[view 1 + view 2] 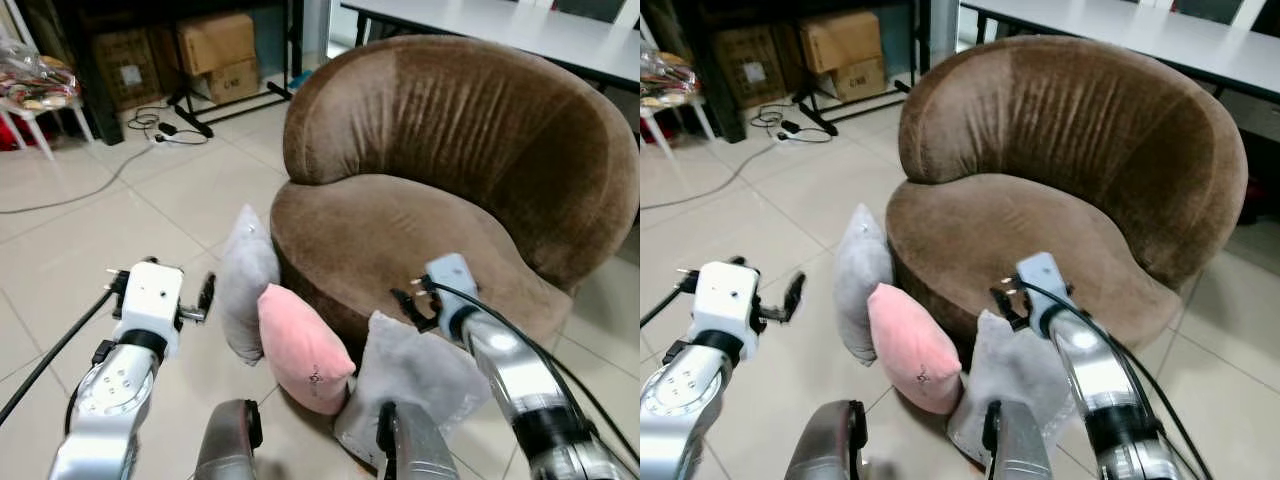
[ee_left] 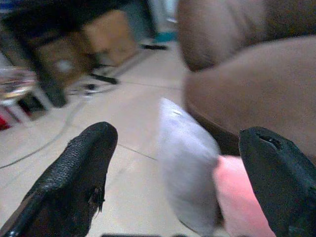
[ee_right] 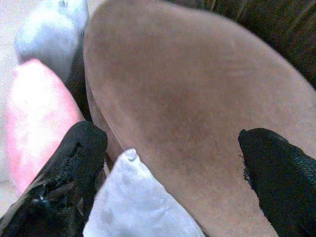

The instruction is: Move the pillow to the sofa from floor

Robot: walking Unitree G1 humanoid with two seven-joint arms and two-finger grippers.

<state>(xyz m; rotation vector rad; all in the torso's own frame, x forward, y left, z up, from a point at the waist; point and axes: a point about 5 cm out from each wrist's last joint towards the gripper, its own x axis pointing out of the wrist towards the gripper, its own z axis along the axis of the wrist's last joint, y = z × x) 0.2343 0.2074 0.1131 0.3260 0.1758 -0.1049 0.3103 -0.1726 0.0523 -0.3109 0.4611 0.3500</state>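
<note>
sofa seat [image 1: 380,235] bare, pillows [image 1: 300,345] crowding its front

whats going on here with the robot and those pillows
Three pillows lean on the floor against the round brown velvet sofa: a grey pillow on the left, a pink pillow and a grey pillow on the right. The left gripper is open beside the left grey one; the right gripper is open above the right grey one. Nothing is held yet.
</note>
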